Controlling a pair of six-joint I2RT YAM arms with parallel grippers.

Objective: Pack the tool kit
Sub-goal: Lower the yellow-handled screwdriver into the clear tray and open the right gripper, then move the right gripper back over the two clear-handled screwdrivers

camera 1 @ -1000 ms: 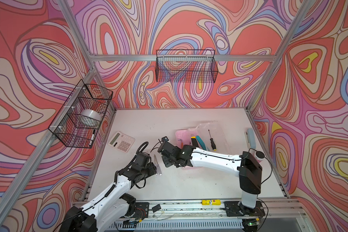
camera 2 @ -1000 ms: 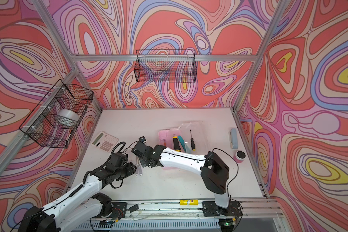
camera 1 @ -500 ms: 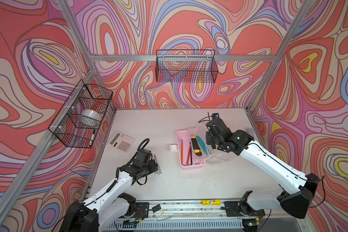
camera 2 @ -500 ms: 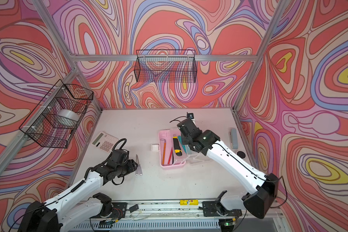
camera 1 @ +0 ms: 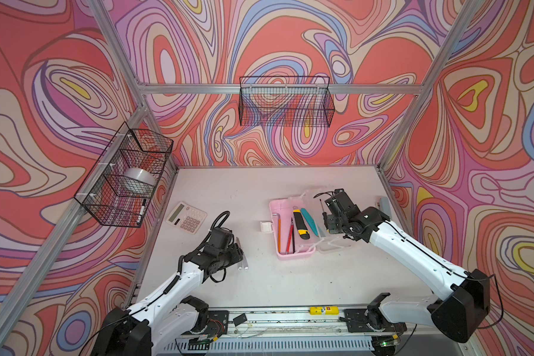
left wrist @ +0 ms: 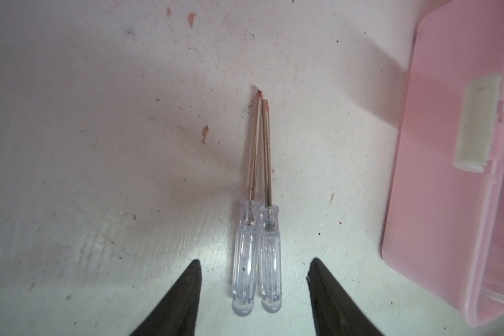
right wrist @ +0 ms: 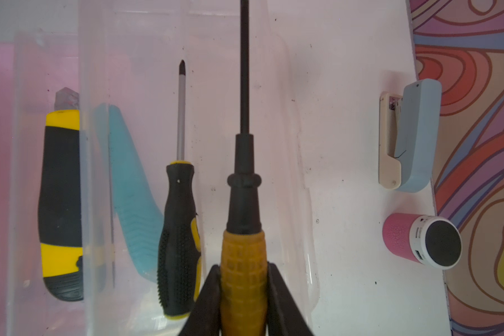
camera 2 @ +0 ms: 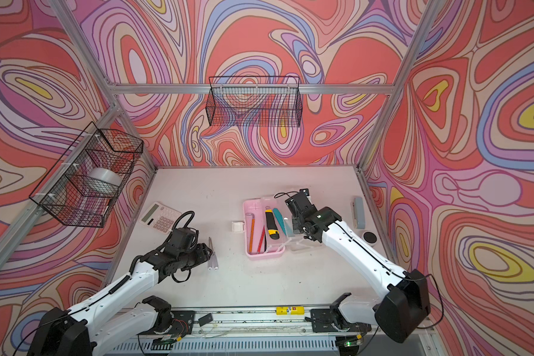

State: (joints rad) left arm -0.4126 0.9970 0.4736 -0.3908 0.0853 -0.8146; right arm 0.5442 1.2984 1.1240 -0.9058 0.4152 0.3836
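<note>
The pair of clear screwdrivers (left wrist: 243,256) lay flat on the tabletop (left wrist: 99,145), directly ahead of the left claw (left wrist: 255,261). Its jaws were spread wide, one on each side of the handle ends, and nothing was gripped. The pair's long axis ran straight out from the claw, handles nearest and tips farthest, the two touching side by side. A closing grip would therefore be made across the handles, and both would probably be caught at once. The left arm was judged much the nearer to them.

The pink box (left wrist: 448,145) stood open just off to that claw's side, toward the right arm, its long wall roughly parallel with the pair.

The right claw (right wrist: 242,266) was clamped on an orange screwdriver (right wrist: 242,247), whose shaft pointed straight ahead. It was held above the clear lid (right wrist: 274,87), beside a black-and-yellow screwdriver (right wrist: 178,232) lying parallel. The box's tray lay farther off on that same side, so a sideways carry was judged necessary.
</note>
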